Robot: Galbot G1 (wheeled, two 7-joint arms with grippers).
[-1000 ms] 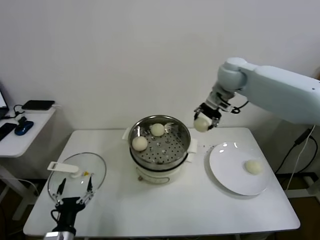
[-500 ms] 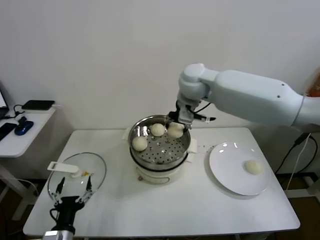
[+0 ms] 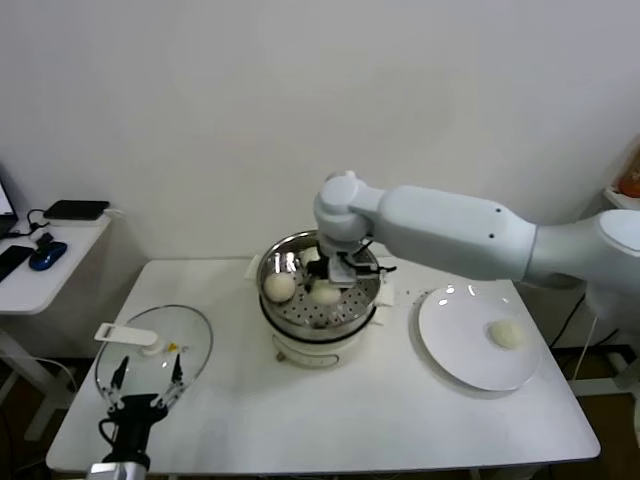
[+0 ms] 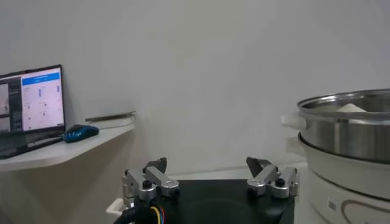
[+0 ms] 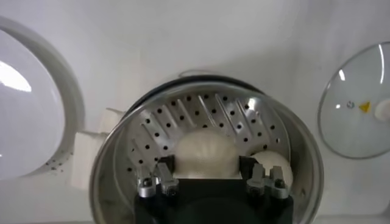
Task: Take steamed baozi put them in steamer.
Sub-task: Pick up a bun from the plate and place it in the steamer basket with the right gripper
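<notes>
The steamer [image 3: 368, 285] stands mid-table on its white base. My right gripper [image 3: 329, 284] reaches down into it, shut on a steamed baozi [image 3: 325, 294] low over the perforated floor. In the right wrist view that baozi [image 5: 206, 152] sits between the fingers [image 5: 166, 165] of the right gripper [image 5: 207, 163]. Two other baozi [image 3: 279, 286] [image 5: 273, 168] lie beside it in the steamer [image 5: 183, 109]. One more baozi [image 3: 507, 334] rests on the white plate [image 3: 460, 350]. My left gripper [image 3: 150, 378] [image 4: 207, 167] is parked open at the table's front left.
A glass lid [image 3: 195, 335] [image 5: 359, 103] lies on the table left of the steamer, under the left gripper. The white plate [image 5: 24, 122] sits to the steamer's right. A side desk [image 3: 50, 250] with a laptop and mouse stands at far left.
My right gripper carried the baozi leftward from the air between plate and steamer, over the rim, and down into the steamer. The left arm stayed put.
</notes>
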